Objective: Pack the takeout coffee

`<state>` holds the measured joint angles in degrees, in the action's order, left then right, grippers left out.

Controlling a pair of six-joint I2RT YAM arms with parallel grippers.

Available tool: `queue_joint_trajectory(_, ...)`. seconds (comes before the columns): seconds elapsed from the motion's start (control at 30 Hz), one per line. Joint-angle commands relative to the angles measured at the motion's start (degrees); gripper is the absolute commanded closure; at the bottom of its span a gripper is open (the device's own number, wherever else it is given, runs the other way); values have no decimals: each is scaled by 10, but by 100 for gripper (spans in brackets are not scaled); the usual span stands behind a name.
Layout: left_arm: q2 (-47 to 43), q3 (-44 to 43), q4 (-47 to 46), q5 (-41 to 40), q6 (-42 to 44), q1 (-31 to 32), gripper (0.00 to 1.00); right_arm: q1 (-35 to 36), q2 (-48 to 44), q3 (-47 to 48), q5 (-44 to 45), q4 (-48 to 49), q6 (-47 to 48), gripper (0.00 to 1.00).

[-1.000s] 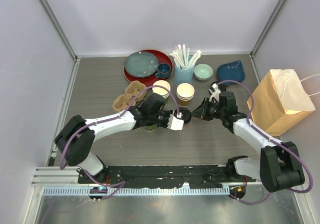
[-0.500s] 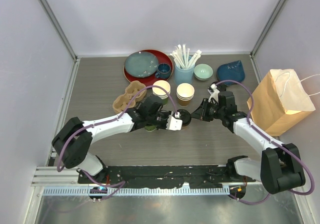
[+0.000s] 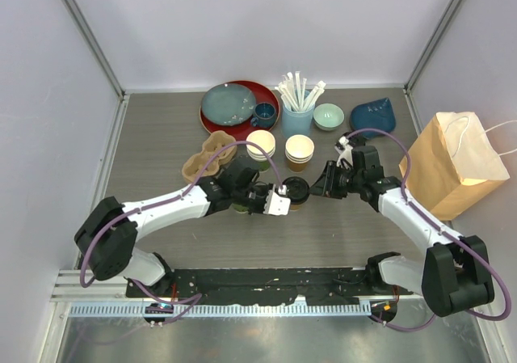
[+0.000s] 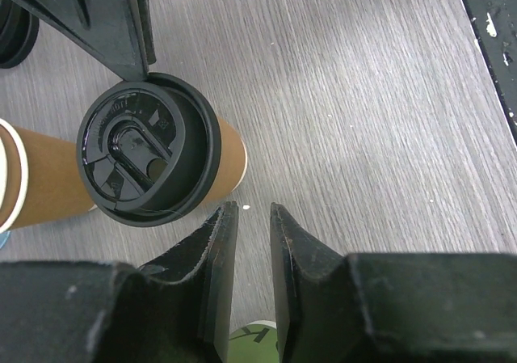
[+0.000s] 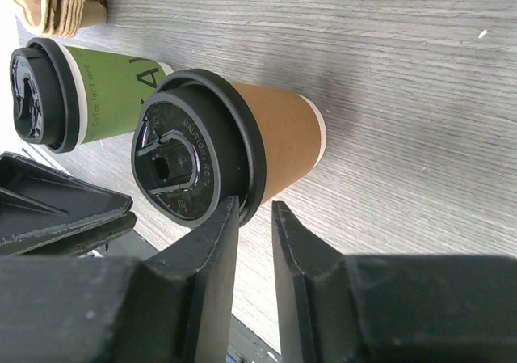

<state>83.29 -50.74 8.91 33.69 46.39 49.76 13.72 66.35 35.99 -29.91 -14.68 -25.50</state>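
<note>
Standing upright near the middle of the tabletop (image 3: 161,137): brown-sided cup (image 3: 296,192), black lid (image 4: 149,157) on. Green-sided cup (image 5: 113,84) is just beside it on the left-arm side, also upright and lidded. In the top view it is mostly hidden under the left arm (image 3: 174,205), with only a sliver of green showing.

Left pincer (image 4: 253,212): jaws parted by a narrow slit, bare tabletop visible through it, nothing gripped. Tips sit just short of the brown-sided cup's lid, on its left side. A bit of the green-sided cup shows beneath the fingers in the left wrist view.

Right pincer (image 5: 254,209): jaws likewise only slightly apart, nothing between them. One fingertip lies against the lid rim of the brown-sided cup from the right; true contact cannot be told from the right wrist view. In the left wrist view a dark finger of the right pincer meets the far edge of the same lid.

Both pincers face each other across the brown-sided cup; neither holds it.

Surroundings:
- Pulp cup carrier (image 3: 206,154) behind the left arm.
- Two cream-rimmed cup stacks (image 3: 260,144) just behind the cups.
- Paper bag (image 3: 452,165) standing at the right edge, well apart from both cups.
</note>
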Motion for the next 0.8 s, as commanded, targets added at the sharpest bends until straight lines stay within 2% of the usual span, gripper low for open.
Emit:
queue_joint_trajectory(0.0,-23,-5,8,-5,17,1,73,3,-17,50,10,-23,17,68)
queue_joint_trajectory(0.17,-21,-4,2,-5,30,-2,73,3,-15,95,34,-52,40,58)
queue_joint_trajectory(0.5,0,6,-28,-4,50,-1,70,4,98,176,-12,-9,114,57)
queue_joint_trajectory(0.63,13,17,-48,-20,58,-2,70,17,120,174,-21,5,107,57)
queue_joint_trajectory(0.77,21,23,-78,-37,56,-7,70,19,102,136,-13,23,85,63)
